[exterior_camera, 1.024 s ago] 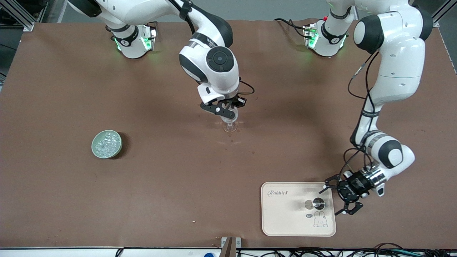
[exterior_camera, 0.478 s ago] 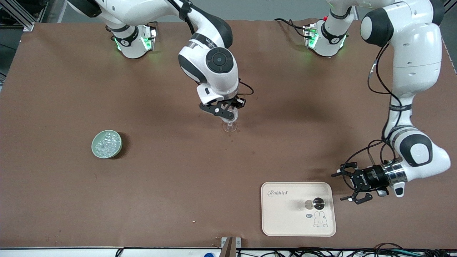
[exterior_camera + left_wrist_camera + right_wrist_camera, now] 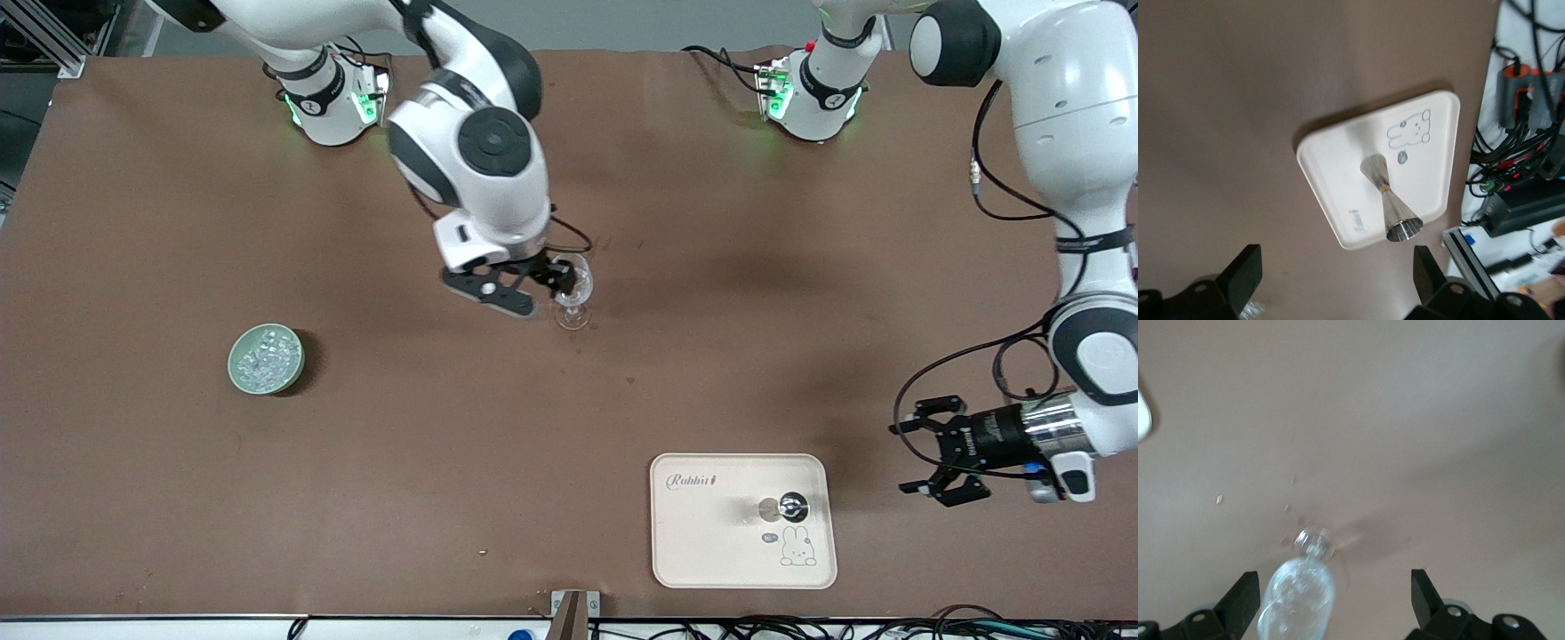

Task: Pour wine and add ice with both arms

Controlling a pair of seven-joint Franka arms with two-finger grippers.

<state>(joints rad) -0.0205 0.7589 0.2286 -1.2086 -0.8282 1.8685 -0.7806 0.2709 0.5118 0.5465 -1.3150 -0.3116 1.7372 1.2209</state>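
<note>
A clear stemmed glass [image 3: 573,292] stands upright on the brown table, and glints inside it may be ice. My right gripper [image 3: 524,284] hovers beside its bowl, open. In the right wrist view the glass [image 3: 1300,595] sits between the spread fingers [image 3: 1243,595], close to one and gripped by neither. Ice [image 3: 267,356] fills a pale green bowl [image 3: 238,373] toward the right arm's end. My left gripper [image 3: 909,457] is open and empty over bare table beside the tray, and in its wrist view this gripper [image 3: 1337,273] holds nothing. The wine is out of view.
A cream tray [image 3: 711,542] with a rabbit drawing lies near the front edge, with a steel jigger [image 3: 788,508] standing on it. The left wrist view shows that tray [image 3: 1331,153] and jigger [image 3: 1390,200]. Cables run along the table's front edge.
My right gripper opened, let go of the glass and drew off toward the right arm's end. The left arm swung away from the tray toward its own end of the table.
</note>
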